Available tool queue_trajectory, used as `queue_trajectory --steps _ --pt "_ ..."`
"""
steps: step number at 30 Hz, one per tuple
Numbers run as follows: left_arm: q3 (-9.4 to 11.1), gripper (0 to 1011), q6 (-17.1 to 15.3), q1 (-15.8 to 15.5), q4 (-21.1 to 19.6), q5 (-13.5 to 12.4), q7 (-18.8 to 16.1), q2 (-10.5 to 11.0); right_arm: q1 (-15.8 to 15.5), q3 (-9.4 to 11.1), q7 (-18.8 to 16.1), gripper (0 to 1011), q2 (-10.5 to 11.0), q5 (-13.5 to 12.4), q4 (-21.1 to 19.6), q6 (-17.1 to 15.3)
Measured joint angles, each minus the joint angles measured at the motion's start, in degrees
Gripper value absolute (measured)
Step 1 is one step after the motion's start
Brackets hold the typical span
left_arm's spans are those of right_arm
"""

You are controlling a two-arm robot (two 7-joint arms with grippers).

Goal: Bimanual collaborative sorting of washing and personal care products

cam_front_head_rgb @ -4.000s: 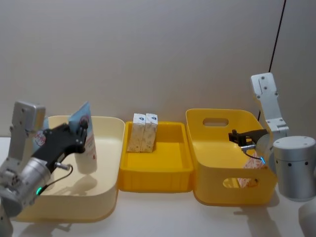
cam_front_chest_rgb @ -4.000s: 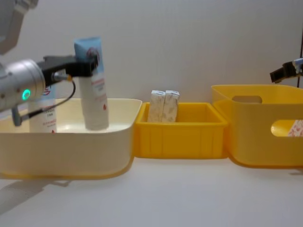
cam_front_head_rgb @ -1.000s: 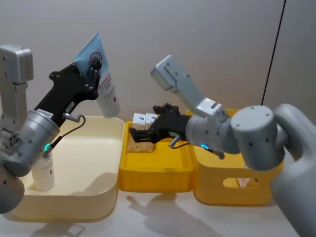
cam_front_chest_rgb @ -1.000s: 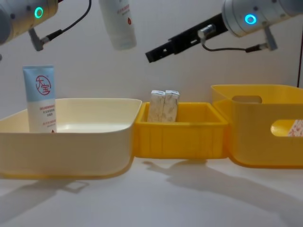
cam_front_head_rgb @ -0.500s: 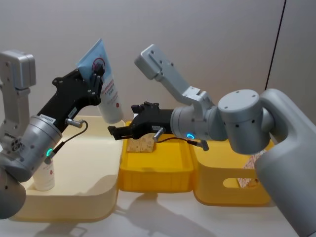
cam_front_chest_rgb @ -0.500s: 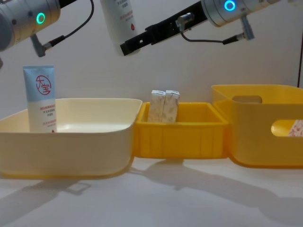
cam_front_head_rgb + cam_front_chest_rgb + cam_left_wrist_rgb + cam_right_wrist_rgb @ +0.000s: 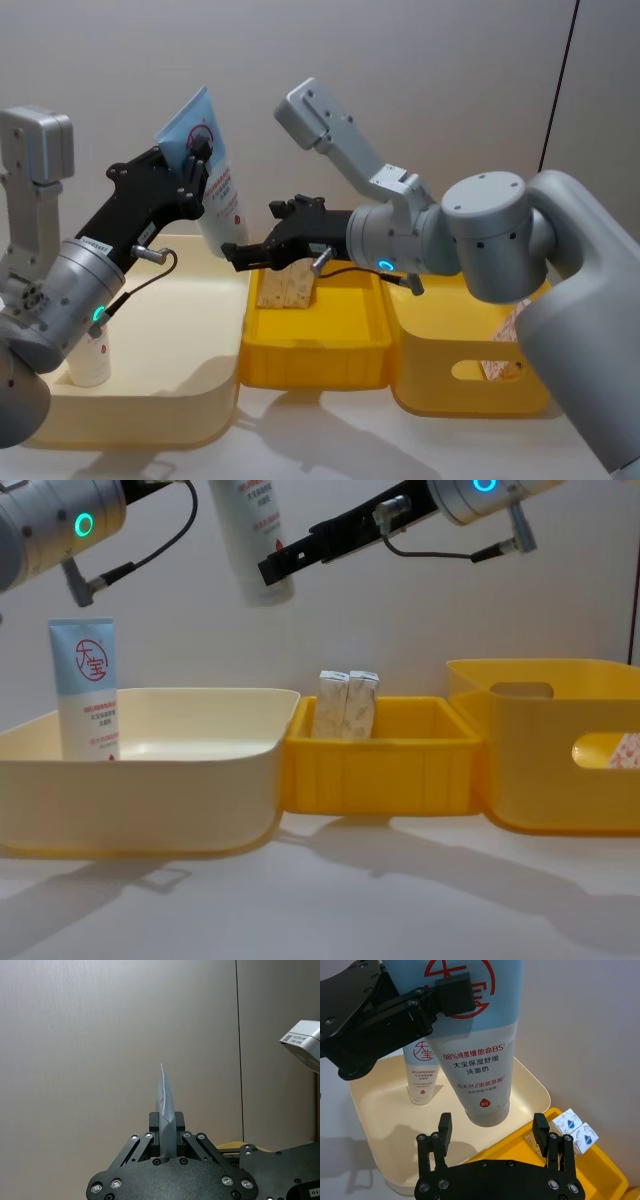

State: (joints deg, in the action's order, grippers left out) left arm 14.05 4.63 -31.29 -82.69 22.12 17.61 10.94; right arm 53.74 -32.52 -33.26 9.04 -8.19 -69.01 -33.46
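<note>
Above the cream bin (image 7: 170,340) and its upright tube (image 7: 85,690), by two cartons (image 7: 287,288) in the tray (image 7: 320,350), my left tool (image 7: 197,160) clamps a raised tube (image 7: 222,200), right tool (image 7: 238,256) gaping round its cap (image 7: 487,1116).

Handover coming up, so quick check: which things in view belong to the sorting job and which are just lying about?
Belong: light-blue-and-white tube, held up by the left gripper, right gripper open at its cap; second tube standing in the cream bin; two cartons in the yellow tray; cream bin, yellow tray, handled yellow bin.
Just there: dark wall seam.

Lab: bare wall (image 7: 420,60), plastic bins (image 7: 312,365)
</note>
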Motion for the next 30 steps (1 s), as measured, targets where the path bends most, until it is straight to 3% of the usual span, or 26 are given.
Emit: queue_trajectory --steps 15,30 --pt "0.45 159 0.08 -0.96 0.96 -0.12 0.14 -0.24 2.27 -1.50 -1.04 1001 -1.29 -0.33 3.08 1.99" --pt "0.54 159 0.01 -1.16 1.04 -0.22 0.24 -0.20 4.39 -2.29 1.91 1001 -3.80 0.36 7.48 5.83"
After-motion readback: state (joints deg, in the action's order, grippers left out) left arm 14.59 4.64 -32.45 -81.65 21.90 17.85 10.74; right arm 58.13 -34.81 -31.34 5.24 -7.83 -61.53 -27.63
